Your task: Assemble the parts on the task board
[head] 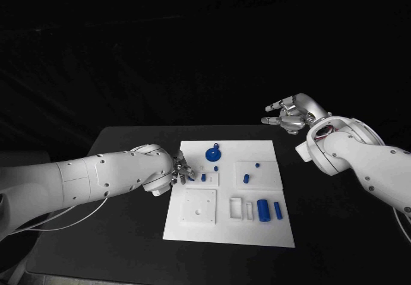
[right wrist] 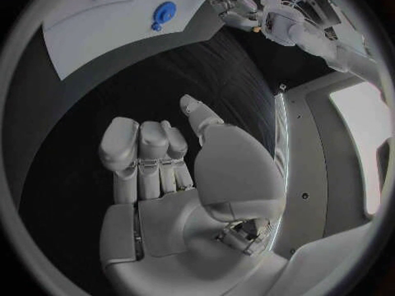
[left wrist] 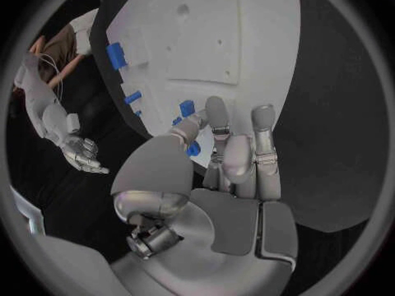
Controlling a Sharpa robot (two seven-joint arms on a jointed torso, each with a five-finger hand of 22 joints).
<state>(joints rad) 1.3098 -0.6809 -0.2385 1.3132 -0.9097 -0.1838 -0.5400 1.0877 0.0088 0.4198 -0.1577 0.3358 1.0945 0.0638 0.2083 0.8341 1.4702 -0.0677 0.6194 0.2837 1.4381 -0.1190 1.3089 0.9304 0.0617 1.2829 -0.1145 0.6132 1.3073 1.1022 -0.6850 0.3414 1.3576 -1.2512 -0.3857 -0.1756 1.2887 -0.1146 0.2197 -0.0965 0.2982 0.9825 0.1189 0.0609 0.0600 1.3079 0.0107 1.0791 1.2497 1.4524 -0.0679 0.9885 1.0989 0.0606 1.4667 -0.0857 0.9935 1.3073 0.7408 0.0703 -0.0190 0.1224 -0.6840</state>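
While the right hand is hanging empty with fingers loosely curled, well off the white board, the left hand is reaching over the board's near-left edge, fingertips closing around a small blue peg; whether it is actually pinched, I cannot tell. Next probably comes opening the fingers and leaving it where it is.

black table, white task board flat on it, mid-table, w/ blue parts
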